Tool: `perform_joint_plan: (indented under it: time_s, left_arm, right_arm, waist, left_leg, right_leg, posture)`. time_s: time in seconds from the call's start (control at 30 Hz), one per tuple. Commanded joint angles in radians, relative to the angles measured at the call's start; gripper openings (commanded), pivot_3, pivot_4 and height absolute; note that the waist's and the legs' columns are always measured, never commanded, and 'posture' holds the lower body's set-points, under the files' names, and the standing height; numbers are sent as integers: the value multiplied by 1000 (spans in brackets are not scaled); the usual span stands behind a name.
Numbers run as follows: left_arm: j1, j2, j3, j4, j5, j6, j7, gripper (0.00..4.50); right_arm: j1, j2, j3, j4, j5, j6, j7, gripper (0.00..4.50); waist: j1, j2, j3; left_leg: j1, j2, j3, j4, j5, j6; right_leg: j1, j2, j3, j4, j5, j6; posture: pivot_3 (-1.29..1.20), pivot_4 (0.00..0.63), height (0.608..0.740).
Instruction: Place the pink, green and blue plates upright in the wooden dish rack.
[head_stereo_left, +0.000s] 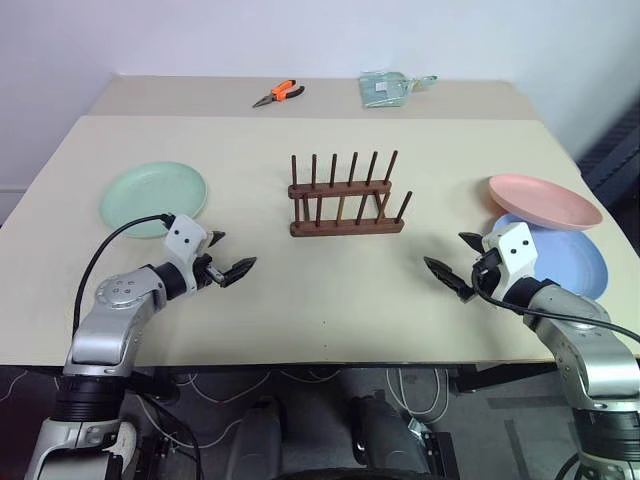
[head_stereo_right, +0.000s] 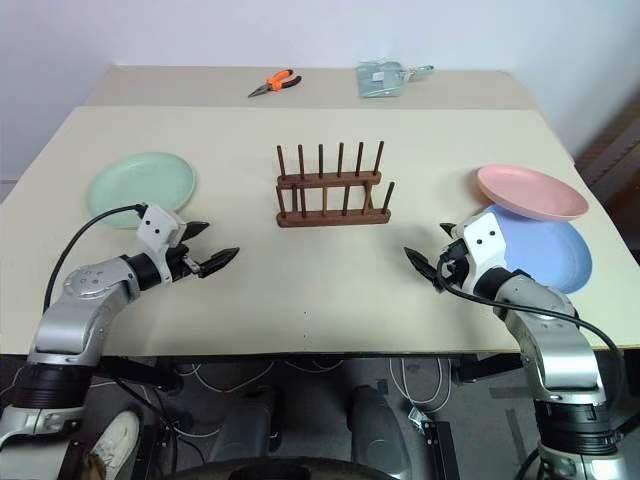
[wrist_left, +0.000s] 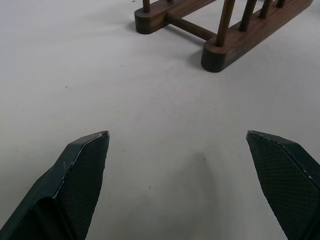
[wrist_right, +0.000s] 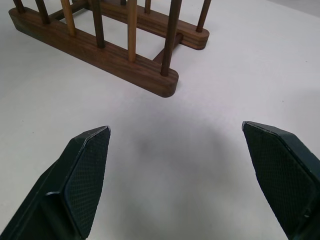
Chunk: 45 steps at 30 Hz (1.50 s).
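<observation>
Blue plate partly under pink plate

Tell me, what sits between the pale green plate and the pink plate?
The dark wooden peg rack, empty, between green plate and pink plate, in both eye views.

Dark wooden dish rack, matt plates, textured end effector pads

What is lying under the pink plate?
The blue plate lies under the pink plate, which rests tilted on its far edge. The part of the blue plate beneath it is covered.
</observation>
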Motion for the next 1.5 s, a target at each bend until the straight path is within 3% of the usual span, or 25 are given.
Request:
perform_joint_plan:
  time_s: [0.03,0.2,0.37,0.63,0.83,0.93,1.13,1.33,1.5]
  left_arm:
    - [-28,-5,-9,3,4,-25,-6,4500]
    - [-83,-16,-40,73,12,-71,-45,4500]
    - [-215,-38,-128,263,50,-150,-154,4500]
    - [-587,-224,-263,879,212,-396,-223,4500]
    - [-712,-303,-271,1134,272,-520,-246,4500]
    - [-725,-313,-268,1182,292,-560,-247,3647]
    - [-710,-308,-257,1186,297,-598,-304,799]
    - [-641,-286,-266,1074,276,-674,-440,782]
    - [-538,-232,-311,849,255,-680,-618,782]
  right_arm:
    - [-18,3,-15,-25,-16,-37,-20,4297]
    - [-49,16,-7,-7,-19,-41,-39,4297]
    - [-73,33,19,-18,-11,-28,-36,4419]
    - [-63,67,30,-56,-72,-32,-131,4419]
    - [32,85,5,-171,-79,5,-187,4419]
    - [59,89,-2,-207,-77,20,-206,4500]
    - [73,94,8,-216,-84,26,-223,4500]
    - [69,69,13,-192,-92,21,-202,4500]
    - [103,31,-40,-184,-87,15,-167,4500]
  waist:
    - [0,0,0]
    - [0,0,0]
    - [3,0,0]
    - [9,-1,0]
    - [2,0,0]
    - [2,0,-1]
    - [1,0,-1]
    - [1,1,-1]
    - [2,1,-1]
  left_leg:
    - [0,0,0,0,0,0]
    - [0,0,0,0,0,0]
    - [0,0,0,1,0,0]
    - [-2,-1,-1,2,0,0]
    - [-2,-1,-1,1,-1,3]
    - [-2,-1,-2,1,-1,3]
    - [-1,-1,-2,3,-1,3]
    - [-1,-1,-2,3,-1,3]
    - [-1,-1,-2,2,-1,3]
  right_leg:
    - [0,0,0,0,0,0]
    - [0,0,0,0,0,0]
    - [1,0,0,0,0,0]
    - [1,1,0,-1,0,1]
    - [0,1,0,0,1,6]
    - [0,1,0,1,1,6]
    - [2,1,0,1,0,3]
    - [2,1,0,1,0,3]
    - [2,1,0,1,-1,2]
  posture:
    - [0,150,732]
    - [0,150,732]
    - [0,150,732]
    - [0,150,732]
    - [0,150,732]
    - [0,150,732]
    - [0,150,732]
    - [0,150,732]
    - [0,150,732]
